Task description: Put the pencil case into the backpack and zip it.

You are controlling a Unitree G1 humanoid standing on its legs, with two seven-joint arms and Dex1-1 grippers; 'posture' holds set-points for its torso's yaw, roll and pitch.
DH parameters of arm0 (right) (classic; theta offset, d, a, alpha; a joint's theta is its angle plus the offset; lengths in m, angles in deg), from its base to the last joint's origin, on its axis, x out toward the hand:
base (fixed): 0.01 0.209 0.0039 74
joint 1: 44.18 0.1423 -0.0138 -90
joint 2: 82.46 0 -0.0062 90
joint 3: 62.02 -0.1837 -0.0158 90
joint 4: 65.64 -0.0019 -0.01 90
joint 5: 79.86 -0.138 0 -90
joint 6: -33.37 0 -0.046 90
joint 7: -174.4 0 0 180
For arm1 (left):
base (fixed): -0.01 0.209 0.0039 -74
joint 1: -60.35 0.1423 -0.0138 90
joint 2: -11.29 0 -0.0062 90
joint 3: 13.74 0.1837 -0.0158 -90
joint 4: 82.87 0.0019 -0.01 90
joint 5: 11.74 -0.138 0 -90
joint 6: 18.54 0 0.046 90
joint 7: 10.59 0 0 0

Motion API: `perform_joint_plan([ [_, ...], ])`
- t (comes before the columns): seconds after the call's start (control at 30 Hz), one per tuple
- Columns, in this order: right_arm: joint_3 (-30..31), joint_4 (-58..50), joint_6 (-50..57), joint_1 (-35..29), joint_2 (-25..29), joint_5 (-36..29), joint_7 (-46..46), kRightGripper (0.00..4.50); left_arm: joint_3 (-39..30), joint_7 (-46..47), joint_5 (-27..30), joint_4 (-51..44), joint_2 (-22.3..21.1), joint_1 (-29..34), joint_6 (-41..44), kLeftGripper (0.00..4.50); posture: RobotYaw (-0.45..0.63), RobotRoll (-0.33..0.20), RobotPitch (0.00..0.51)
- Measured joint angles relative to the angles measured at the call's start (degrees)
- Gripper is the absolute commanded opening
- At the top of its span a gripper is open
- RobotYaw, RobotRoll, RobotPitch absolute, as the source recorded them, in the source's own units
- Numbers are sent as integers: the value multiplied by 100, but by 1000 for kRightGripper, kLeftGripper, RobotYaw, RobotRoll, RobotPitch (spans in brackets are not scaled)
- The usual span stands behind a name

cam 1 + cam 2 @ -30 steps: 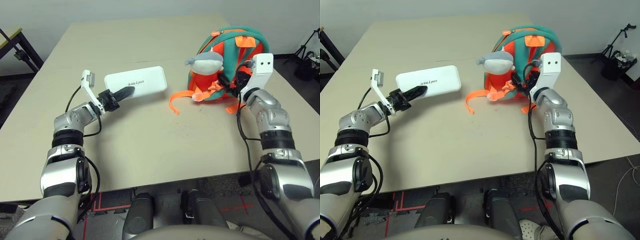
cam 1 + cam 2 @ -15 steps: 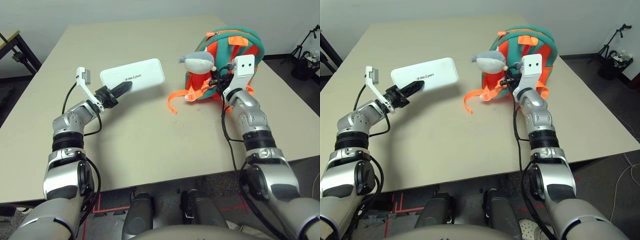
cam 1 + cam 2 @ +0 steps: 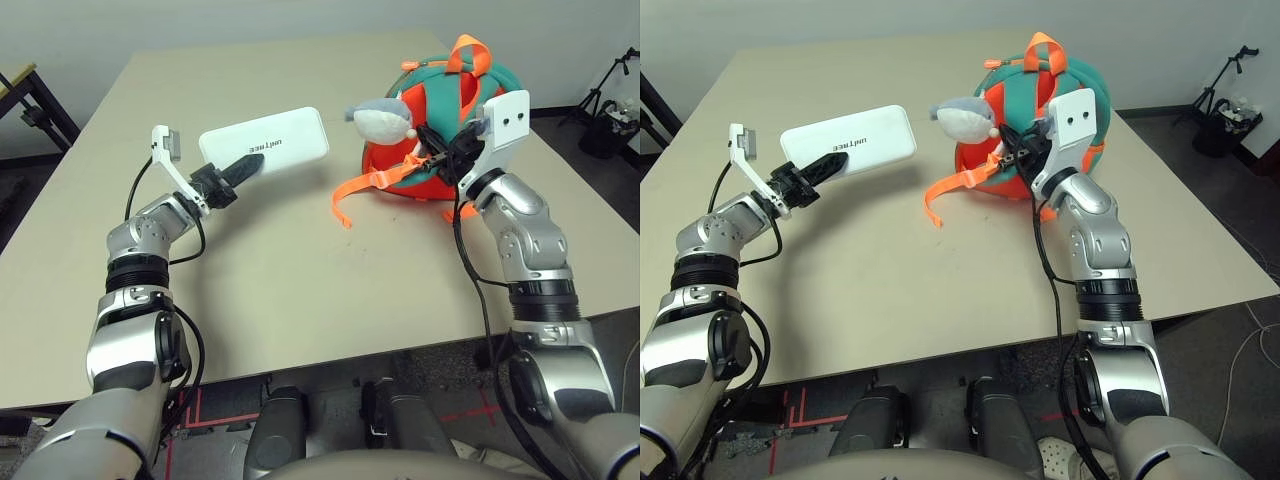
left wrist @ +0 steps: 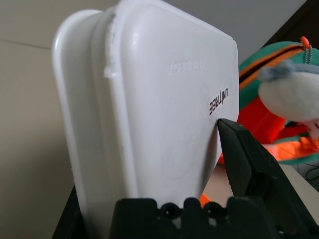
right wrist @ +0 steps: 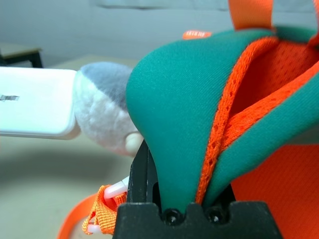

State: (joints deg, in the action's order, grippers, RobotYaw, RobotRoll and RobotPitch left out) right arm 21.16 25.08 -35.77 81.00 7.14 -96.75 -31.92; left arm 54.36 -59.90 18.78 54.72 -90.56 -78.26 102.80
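A: Left gripper [image 3: 243, 167] pinches the pencil case [image 3: 268, 153] by one end, case off the desk [image 3: 300, 290], over its far left part. Right gripper [image 3: 440, 152] is pressed together on a teal strap [image 5: 184, 129] of the backpack [image 3: 440, 150], which sits near the far right edge.

B: Risks?

A: Strap hold only, so the bag could swing or tip, plush toy [image 3: 382, 117] flopping across the front. Open zipper shows only a narrow gap, so the case may just jam against fabric. End-only pinch: the case could pivot or slip if it bumps the bag. Loose orange webbing [image 3: 352, 190] might snag.
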Motion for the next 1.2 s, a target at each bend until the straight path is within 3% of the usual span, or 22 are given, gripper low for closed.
perform_joint_plan([
  [0.4, 176, -1991, 1098, -719, -129, -1084, -47, 224, -105, -138, -5, 246, -277, -289, -209, 3135, 103, 0, 63],
  [0.67, 129, -2961, 1984, -1507, 428, -2203, -338, 224, 160, -500, -25, -325, -538, -235, 67, 3135, 95, 0, 71],
  [0.77, 245, -3012, 1954, -1861, 817, -2141, -596, 223, 432, -895, -23, -920, -768, -202, 449, 3135, 93, 0, 70],
  [1.2, 615, -2960, 1648, -2019, 852, -1790, -668, 223, 1058, -1691, -20, -2555, -1947, -78, 1454, 3135, 107, 0, 71],
])
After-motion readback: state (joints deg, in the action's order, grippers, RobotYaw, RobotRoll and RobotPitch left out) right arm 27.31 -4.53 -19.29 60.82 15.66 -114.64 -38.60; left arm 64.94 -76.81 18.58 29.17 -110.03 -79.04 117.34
